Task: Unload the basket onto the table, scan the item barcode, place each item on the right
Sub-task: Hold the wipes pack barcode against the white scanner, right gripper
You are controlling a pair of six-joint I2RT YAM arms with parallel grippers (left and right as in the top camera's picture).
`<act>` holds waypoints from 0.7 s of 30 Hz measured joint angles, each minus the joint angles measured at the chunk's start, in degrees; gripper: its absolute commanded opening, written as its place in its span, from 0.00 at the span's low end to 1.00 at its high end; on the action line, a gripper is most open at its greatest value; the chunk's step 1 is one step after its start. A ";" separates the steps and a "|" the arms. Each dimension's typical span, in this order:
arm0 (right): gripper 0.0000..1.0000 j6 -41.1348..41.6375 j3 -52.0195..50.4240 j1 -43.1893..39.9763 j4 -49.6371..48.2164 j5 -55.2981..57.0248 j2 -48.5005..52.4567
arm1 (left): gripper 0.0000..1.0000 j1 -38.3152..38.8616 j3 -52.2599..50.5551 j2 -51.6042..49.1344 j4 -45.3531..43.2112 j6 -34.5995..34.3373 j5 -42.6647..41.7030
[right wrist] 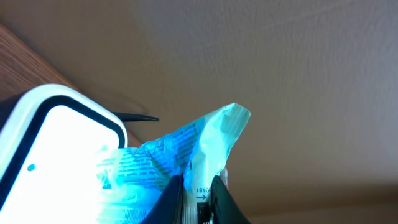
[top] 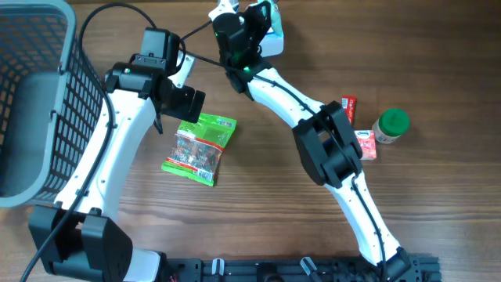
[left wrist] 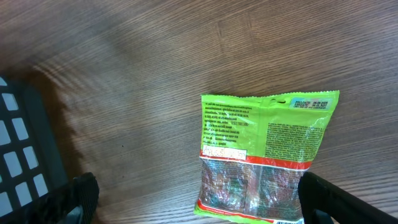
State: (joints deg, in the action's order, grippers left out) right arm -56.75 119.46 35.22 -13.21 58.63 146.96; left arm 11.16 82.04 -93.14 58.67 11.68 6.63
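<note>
Overhead: a grey mesh basket (top: 31, 102) sits at the far left edge of the wooden table (top: 258, 211). Just right of it the left gripper (top: 182, 110) hangs over the top edge of a green snack packet (top: 200, 147), which lies flat on the wood.

Left wrist view: its fingers (left wrist: 78, 199) are spread wide to either side of the frame, with nothing between them but packet and table.

At top centre the right gripper (top: 258, 22) is raised beside a white scanner (top: 275, 45).

Right wrist view: its fingers (right wrist: 169, 199) are pressed nearly together, pinching a thin pale packet (right wrist: 186, 149). The packet is lit blue, with its printed side towards the scanner's bright face and just beside it.

Farther right, on the table, are a red box (top: 349, 108), a small red-and-white sachet (top: 366, 145) and a green-lidded jar (top: 390, 125), all close together.
</note>
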 measured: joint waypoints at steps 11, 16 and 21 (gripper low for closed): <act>0.04 -2.82 0.04 -0.20 -7.39 1.60 -0.04 | 1.00 0.00 0.00 0.00 0.00 0.02 0.00; 0.04 -1.88 -0.07 -2.01 1.27 1.90 -5.51 | 1.00 0.04 0.00 0.00 0.00 0.00 -0.02; 0.04 0.52 0.02 -5.73 8.81 3.41 -13.81 | 1.00 0.04 0.00 0.00 -0.04 0.00 0.00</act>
State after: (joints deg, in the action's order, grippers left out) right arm -56.23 119.48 29.50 -4.40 62.04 133.14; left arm 11.20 82.04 -93.14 58.63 11.68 6.63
